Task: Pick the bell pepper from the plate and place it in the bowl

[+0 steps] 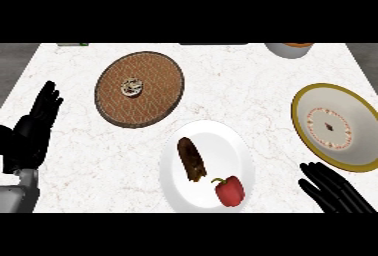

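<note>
Nothing done yet: bell pepper [229,190] still on the white plate [221,134], at five o'clock. Bowl [359,112] waiting at two o'clock. Right hand [336,192] spread, holding nothing; left hand [33,125] resting open.

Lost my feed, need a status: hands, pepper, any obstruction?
Both hands open, left resting, right low. Red bell pepper on white plate, beside brown oblong food. Gold-rimmed bowl unobstructed.
</note>
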Available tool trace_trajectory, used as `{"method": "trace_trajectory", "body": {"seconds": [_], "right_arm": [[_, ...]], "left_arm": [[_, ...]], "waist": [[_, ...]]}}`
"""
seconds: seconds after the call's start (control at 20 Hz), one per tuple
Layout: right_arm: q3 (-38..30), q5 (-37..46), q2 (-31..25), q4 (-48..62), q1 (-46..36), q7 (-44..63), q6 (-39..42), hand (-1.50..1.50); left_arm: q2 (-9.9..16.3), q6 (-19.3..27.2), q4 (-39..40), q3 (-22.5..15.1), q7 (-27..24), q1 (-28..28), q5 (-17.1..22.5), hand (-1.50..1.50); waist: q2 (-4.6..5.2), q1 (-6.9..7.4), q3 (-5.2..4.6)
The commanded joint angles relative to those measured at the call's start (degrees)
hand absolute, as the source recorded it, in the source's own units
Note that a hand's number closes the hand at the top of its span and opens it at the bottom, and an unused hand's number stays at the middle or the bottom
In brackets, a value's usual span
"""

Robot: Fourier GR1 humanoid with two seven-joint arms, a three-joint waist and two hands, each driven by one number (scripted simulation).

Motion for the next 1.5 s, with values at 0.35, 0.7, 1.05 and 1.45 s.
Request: {"method": "trace_trajectory", "body": {"seconds": [0.35,0.7,1.05,1.45], "right_arm": [[7.67,6.37,-5.66,-3.27,-19.35,27.29,21.94,-1.50],[15.75,1.44,2.24,4.12,-34.81,43.73,37.11,-1.50],[20.79,-0.17,9.40,12.41,-38.42,50.86,46.82,-1.50],[24.23,6.79,15.80,24.77,-42.22,49.24,46.65,-1.50]], "left_arm": [[-0.89,-0.19,1.99,-0.42,2.69,-5.32,-1.84,0.00],[-0.98,-0.97,-3.95,-0.10,1.69,-0.15,-2.13,0.00],[-1.62,-3.06,2.55,3.01,-0.48,-2.15,-1.19,0.00],[-2.60,-3.12,-2.45,2.64,2.95,-0.90,-3.42,0.00]], "waist": [[0.42,1.12,-0.23],[0.18,2.20,-0.06],[0.23,1.06,-0.02],[0.21,1.12,0.06]]}}
